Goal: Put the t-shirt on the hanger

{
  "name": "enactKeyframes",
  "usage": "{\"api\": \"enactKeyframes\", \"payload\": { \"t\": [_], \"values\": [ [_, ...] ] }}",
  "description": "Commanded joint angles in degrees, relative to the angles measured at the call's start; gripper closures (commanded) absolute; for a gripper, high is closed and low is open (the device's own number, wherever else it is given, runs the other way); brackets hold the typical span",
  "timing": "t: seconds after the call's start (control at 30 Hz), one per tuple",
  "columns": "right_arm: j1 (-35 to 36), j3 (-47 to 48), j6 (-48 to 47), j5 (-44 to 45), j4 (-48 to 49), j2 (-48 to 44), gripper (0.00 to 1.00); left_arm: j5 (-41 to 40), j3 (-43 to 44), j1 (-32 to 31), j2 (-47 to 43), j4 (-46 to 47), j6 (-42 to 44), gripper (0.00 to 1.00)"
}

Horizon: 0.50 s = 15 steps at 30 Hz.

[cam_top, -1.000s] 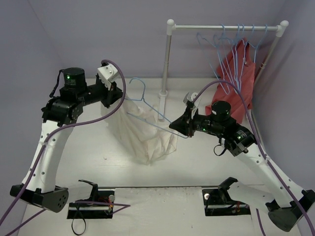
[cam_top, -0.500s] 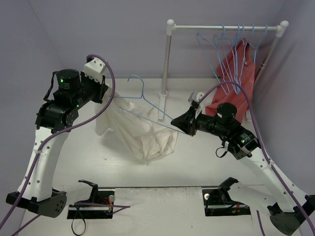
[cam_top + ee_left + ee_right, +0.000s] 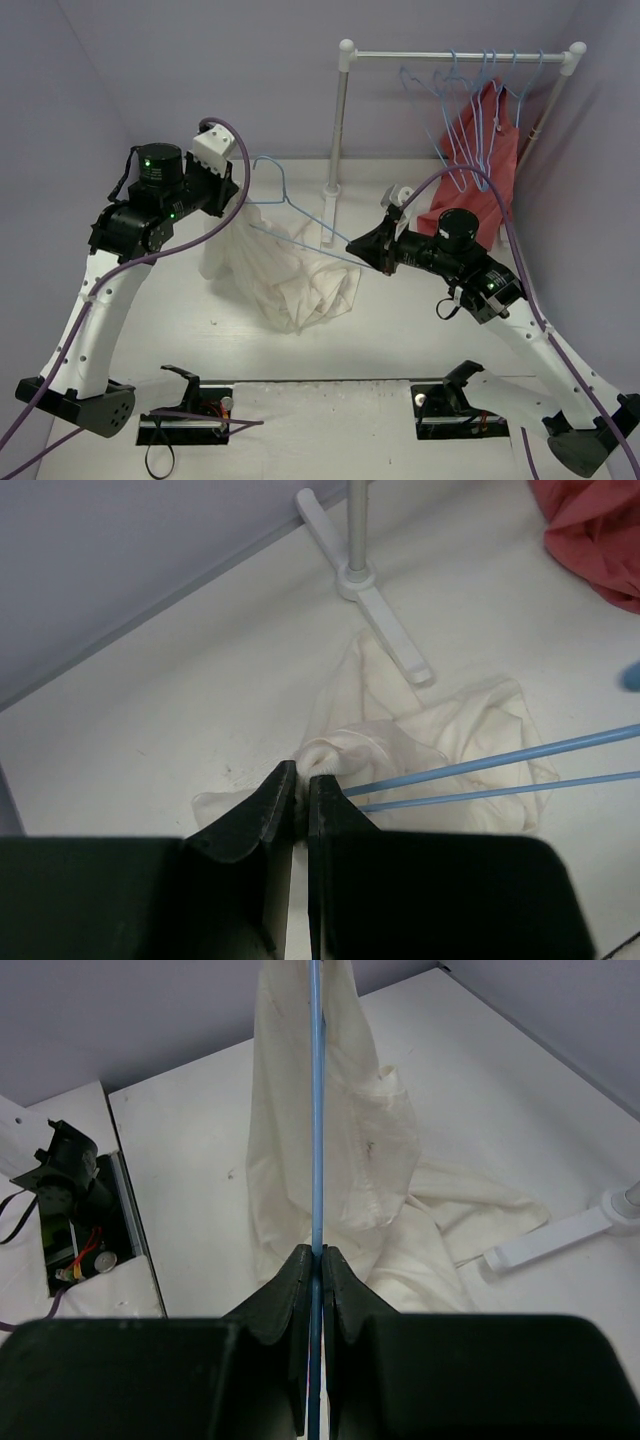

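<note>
Two grips | left fingers [image 3: 262, 815] pinch bunched cream t-shirt [image 3: 290, 285] | right fingers [image 3: 345, 1295] pinch thin blue hanger [image 3: 316, 1110]

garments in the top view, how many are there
2. The cream t-shirt hangs mid-table from the left hand; a red garment hangs on the rack at back right. Others may hide behind it.
</note>
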Motion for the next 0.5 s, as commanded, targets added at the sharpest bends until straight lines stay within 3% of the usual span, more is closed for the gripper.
{"api": "enactKeyframes", "payload": {
  "t": [0.0, 0.3, 0.47],
  "values": [
    [0.5, 2.7, 0.1, 0.2, 7.7, 0.7, 1.00, 2.5, 4.0, -1.3, -0.4, 2.7, -2.1, 1.00],
    [0.5, 6.0, 1.1, 1.3, 14.7, 2.5, 1.00, -5.7, 6.6, -6.8, -1.2, 2.6, -6.3, 0.98],
    [0.5, 6.8, 3.1, 2.4, 20.0, 2.6, 1.00, -15.7, 10.9, -6.9, -0.8, 2.7, -9.4, 0.98]
  ]
}}
